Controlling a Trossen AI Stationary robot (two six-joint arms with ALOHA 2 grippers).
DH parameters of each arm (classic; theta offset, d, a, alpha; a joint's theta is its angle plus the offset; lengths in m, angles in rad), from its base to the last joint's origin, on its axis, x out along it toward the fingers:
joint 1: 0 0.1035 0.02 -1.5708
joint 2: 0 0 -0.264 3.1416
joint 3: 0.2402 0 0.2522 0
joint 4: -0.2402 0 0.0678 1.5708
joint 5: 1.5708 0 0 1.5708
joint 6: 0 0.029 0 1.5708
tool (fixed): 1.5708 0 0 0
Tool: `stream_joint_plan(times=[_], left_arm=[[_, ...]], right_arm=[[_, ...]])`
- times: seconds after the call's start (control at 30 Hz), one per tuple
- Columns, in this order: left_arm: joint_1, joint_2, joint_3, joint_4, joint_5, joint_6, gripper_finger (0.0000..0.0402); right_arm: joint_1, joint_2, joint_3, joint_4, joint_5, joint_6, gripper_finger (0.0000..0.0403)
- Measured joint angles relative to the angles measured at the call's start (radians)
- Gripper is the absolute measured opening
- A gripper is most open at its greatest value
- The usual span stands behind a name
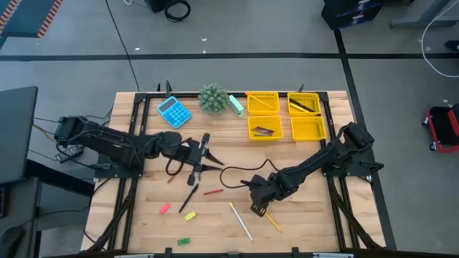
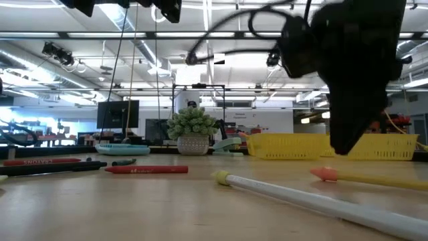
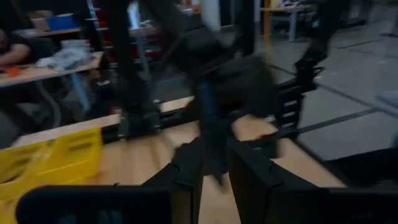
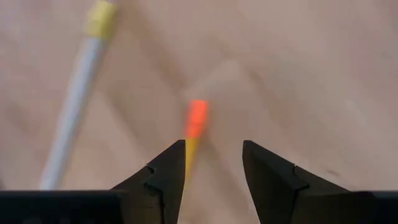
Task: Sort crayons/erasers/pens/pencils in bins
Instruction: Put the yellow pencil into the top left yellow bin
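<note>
Overhead, a pale wooden table (image 1: 301,222) fills the middle of the scene, with a dark robot arm reaching in from each side. The left arm stretches from the left edge toward the table's middle; the left gripper (image 1: 200,159) is empty, its fingers a little apart, lifted above the wood. The right arm comes from the right edge, and the right gripper (image 1: 259,208) points down near the front of the table with its fingers spread, empty, just over the end of a yellow pencil (image 1: 272,220) with an orange-red tip that lies flat between them. Beside that pencil lies a longer whitish pencil (image 1: 241,221), slanted toward the front edge. At the back of the table sit four yellow bins (image 1: 262,95) in a two-by-two block: dark pens lie in the back right bin and small dark-red sticks in the front left one. Left of the bins are a small green potted plant (image 1: 213,98), a pale green object just beside it and a blue calculator (image 1: 173,112). Scattered on the wood between the arms and the front edge are a dark pen (image 1: 189,196), a red crayon (image 1: 212,192), a pink eraser (image 1: 164,208), a yellow eraser (image 1: 190,215) and a green eraser (image 1: 184,241), all well apart from the bins.
</note>
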Motion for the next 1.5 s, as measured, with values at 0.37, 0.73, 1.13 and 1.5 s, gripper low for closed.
stream_joint_plan(times=[0.37, 0.73, 1.13, 1.5], left_arm=[[0.117, -0.061, 0.002, -0.005, -0.001, 0.097, 0.0091], [0.120, -0.158, -0.002, -0.055, 0.001, 0.123, 0.0095], [0.121, -0.176, 0.001, -0.060, 0.001, 0.129, 0.0097], [0.120, -0.176, 0.001, -0.094, 0.001, 0.101, 0.0088]], right_arm=[[0.006, 0.013, 0.112, -0.088, 0.080, -0.034, 0.0165], [0.026, 0.100, 0.114, -0.066, 0.094, -0.067, 0.0164], [0.067, 0.183, 0.121, -0.042, 0.136, -0.160, 0.0164], [0.097, 0.196, 0.123, -0.059, 0.235, -0.239, 0.0099]])
